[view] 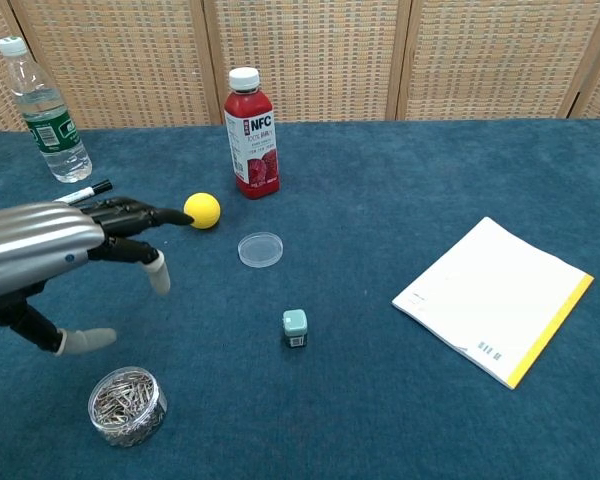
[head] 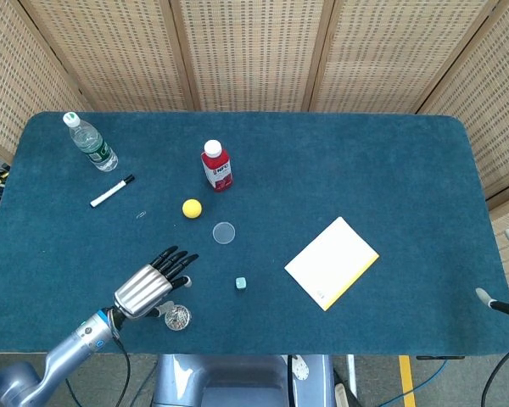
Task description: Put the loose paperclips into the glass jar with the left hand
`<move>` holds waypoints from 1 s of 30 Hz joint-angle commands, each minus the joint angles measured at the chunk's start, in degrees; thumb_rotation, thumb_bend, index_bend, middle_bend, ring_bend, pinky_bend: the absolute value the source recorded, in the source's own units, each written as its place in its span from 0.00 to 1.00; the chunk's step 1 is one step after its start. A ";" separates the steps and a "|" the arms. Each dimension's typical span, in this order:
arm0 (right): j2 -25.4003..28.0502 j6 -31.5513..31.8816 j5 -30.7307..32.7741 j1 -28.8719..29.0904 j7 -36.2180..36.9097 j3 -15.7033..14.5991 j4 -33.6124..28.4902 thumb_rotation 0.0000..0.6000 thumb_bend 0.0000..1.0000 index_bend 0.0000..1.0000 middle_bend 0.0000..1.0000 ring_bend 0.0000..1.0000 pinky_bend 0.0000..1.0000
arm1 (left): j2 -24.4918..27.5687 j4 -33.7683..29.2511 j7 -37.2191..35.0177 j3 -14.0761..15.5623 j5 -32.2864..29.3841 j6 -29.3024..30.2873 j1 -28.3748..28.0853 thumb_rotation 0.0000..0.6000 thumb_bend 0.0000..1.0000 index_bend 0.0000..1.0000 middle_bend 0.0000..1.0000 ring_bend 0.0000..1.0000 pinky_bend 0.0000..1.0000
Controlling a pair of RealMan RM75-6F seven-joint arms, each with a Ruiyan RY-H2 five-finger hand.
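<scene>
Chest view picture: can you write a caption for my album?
The left robot hand hovers open above a glass jar full of paperclips, near a yellow ball and red juice bottle.

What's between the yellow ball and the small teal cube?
The clear round lid lies between the yellow ball and the teal cube, touching neither. The rest is bare blue cloth. Both views show it, the chest view more clearly.

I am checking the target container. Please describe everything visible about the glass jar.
The glass jar is small, round and clear, without a lid, and holds a heap of silvery paperclips. It stands upright on the blue table near the front edge. The left hand is above and behind it, fingers apart, not touching it.
</scene>
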 commanded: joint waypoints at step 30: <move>-0.69 -1.08 0.92 0.58 -1.51 0.06 0.44 1.00 0.00 0.00 0.00 0.00 0.00 | -11.71 35.67 -4.78 -17.56 -38.70 -25.94 -9.47 1.00 0.53 0.38 0.00 0.00 0.00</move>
